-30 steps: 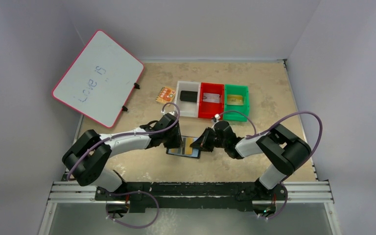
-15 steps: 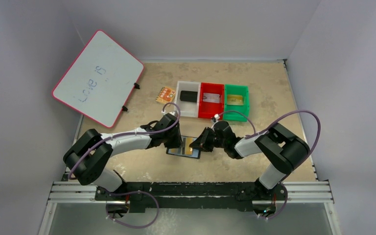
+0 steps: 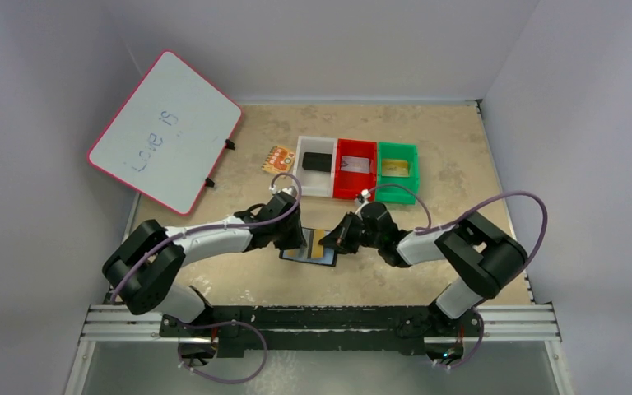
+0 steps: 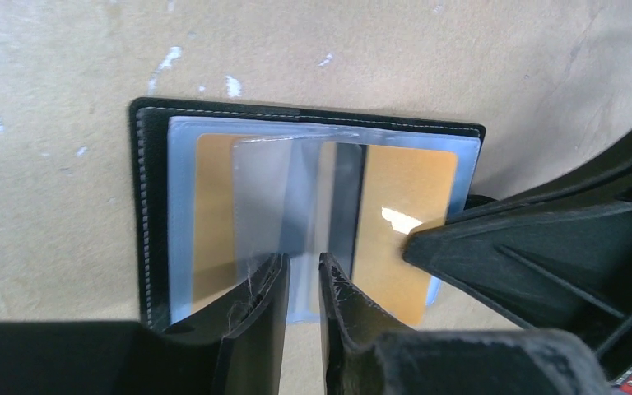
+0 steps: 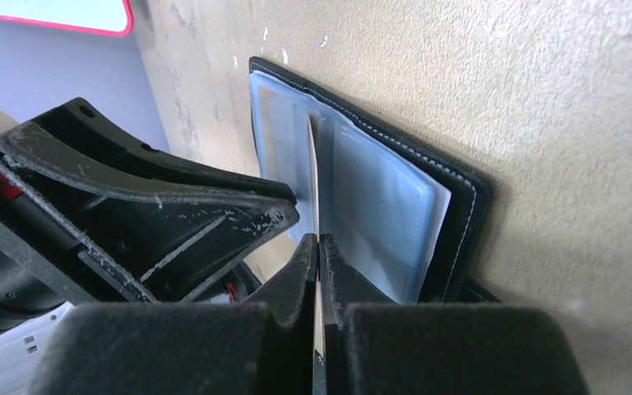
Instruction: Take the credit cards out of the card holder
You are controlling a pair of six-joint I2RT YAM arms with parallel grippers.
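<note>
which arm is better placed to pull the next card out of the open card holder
Probably the right. The right gripper is shut on the edge of a thin gold card at the card holder, ready to draw it out. The left gripper is slightly open over the clear sleeves, so it is better placed for steadying.

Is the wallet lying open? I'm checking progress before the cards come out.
Yes, the wallet lies spread open on the table, with a gold card showing under its clear sleeves.

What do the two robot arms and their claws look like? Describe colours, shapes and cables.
Each arm has bulky black joint housings and white link shells. A thin purple cable loops along the left arm and the right arm. The left claw and right claw have two matte black, wedge-shaped plastic fingers, scuffed with pale scratches and ribbed on the sides.
</note>
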